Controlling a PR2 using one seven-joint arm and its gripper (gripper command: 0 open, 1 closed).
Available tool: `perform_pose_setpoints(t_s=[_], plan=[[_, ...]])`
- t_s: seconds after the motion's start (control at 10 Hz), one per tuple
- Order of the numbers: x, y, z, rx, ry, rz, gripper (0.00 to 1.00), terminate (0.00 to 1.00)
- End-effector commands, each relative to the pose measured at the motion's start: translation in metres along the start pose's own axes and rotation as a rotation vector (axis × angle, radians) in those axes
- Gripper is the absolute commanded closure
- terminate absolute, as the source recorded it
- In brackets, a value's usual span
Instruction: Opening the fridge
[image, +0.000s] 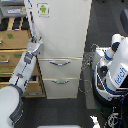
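Fridge (61, 40) fills frame centre, upper door looks shut. Gripper (36, 46) sits at the door's left edge, mid-left of frame; can't tell if clamped. Hook edge firmly, pull along hinge arc, no yanking.

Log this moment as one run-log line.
task: open fridge | gripper at upper door's left edge | jaws: state unclear | door: looks closed | lower drawers: shut

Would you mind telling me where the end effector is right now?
In the exterior view, the end effector sits at the left edge of the fridge upper door, just above the drawers and in front of the wooden cabinet.
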Motion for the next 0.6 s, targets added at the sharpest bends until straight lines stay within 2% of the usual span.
perform_pose_setpoints(t_s=[0.1,0.6], plan=[[-0.001,0.005,-0.047,-0.048,0.024,-0.023,1.00,0.00],[-0.003,0.010,-0.058,-0.069,0.034,-0.020,1.00,0.00]])
